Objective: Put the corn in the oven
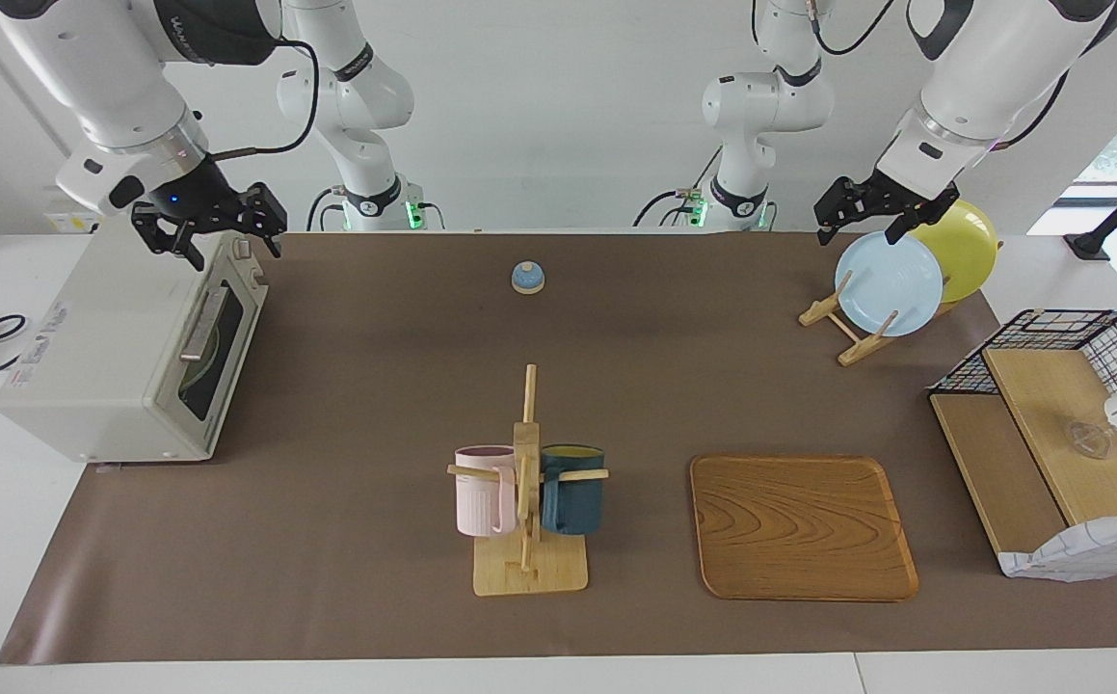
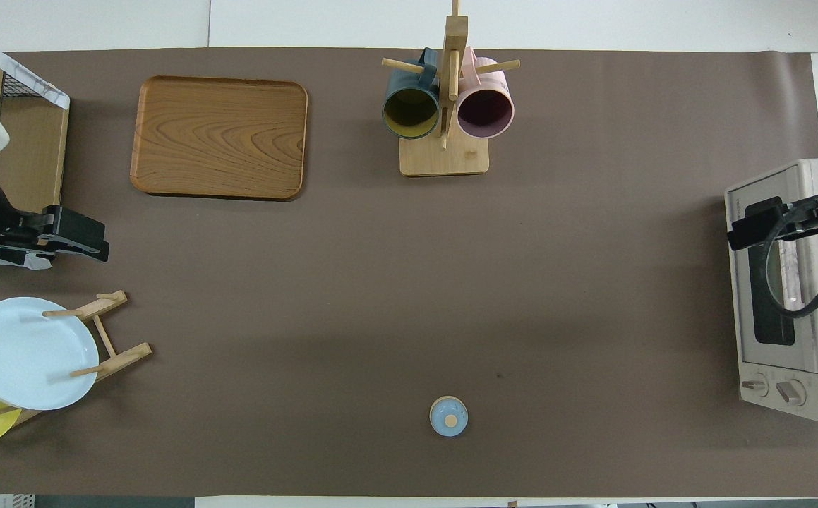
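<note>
Two-arm station, task of placing a corn cob in the oven. The boxy off-white toaster oven (image 1: pixel 105 357) stands at the right arm's end of the brown-covered surface (image 1: pixel 375 386). Its dark glass door (image 1: pixel 216 337) is shut, with the metal bar handle (image 1: pixel 203 323) facing the middle of the surface.

We find no yellow corn cob in either view, so we cannot give its bearing from either tool or the lie of its long axis. A pale shape shows behind the glass, but we cannot identify it.

The right tool (image 1: pixel 235 253) hangs over the oven's upper front edge, its fingers spread and holding nothing. The left tool (image 1: pixel 864 234), likewise spread and empty, waits above and to the side of the pale blue plate (image 1: pixel 890 284) in its wooden rack.

We judge the right arm much the nearer to the oven, and the handle lies just below its tool.
</note>
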Robot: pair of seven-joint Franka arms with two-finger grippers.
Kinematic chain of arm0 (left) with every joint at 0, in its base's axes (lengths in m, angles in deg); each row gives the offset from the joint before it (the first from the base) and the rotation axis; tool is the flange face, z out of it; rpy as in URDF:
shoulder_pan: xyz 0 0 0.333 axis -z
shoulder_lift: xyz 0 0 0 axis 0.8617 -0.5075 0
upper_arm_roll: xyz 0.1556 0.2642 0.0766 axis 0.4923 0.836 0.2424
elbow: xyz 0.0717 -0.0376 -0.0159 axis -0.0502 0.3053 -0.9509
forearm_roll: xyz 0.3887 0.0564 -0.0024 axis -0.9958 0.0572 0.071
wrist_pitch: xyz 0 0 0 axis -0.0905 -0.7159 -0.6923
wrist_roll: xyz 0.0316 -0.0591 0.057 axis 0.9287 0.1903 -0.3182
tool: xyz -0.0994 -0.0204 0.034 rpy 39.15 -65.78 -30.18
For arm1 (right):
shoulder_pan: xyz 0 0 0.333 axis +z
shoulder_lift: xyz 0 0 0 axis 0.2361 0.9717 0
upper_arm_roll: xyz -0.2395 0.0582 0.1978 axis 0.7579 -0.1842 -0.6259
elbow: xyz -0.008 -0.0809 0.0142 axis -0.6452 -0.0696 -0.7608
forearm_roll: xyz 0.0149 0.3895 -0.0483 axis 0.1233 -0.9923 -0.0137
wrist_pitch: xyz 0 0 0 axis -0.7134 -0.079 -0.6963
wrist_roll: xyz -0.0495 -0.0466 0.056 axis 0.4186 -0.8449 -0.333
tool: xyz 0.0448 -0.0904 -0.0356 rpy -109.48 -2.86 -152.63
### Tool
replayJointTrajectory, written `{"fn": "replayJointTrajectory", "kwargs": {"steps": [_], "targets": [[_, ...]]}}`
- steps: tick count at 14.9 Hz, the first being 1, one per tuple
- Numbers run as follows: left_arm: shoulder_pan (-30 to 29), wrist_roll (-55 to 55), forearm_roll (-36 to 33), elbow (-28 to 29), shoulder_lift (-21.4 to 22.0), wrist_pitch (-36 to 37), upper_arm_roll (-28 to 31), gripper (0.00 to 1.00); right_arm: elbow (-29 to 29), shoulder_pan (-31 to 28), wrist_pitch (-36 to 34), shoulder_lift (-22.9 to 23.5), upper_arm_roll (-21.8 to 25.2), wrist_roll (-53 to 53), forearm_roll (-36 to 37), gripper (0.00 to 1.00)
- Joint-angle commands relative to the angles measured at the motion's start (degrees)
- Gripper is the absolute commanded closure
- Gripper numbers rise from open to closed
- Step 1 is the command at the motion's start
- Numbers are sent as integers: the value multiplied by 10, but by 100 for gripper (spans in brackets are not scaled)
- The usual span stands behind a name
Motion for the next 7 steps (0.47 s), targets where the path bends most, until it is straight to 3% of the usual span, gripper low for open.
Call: {"fn": "replayJointTrajectory", "kwargs": {"steps": [1, 4, 7], "targets": [[-7, -4, -1, 1, 17, 4, -4, 0, 11, 11, -8, 3, 8, 8, 3, 0], [-7, -3, -1, 0, 30, 4, -4, 0, 13, 43, -6, 2, 40, 7, 6, 0], [-7, -4, -1, 0, 54, 5, -4, 0, 12, 41, -11, -1, 43, 8, 7, 0]]}}
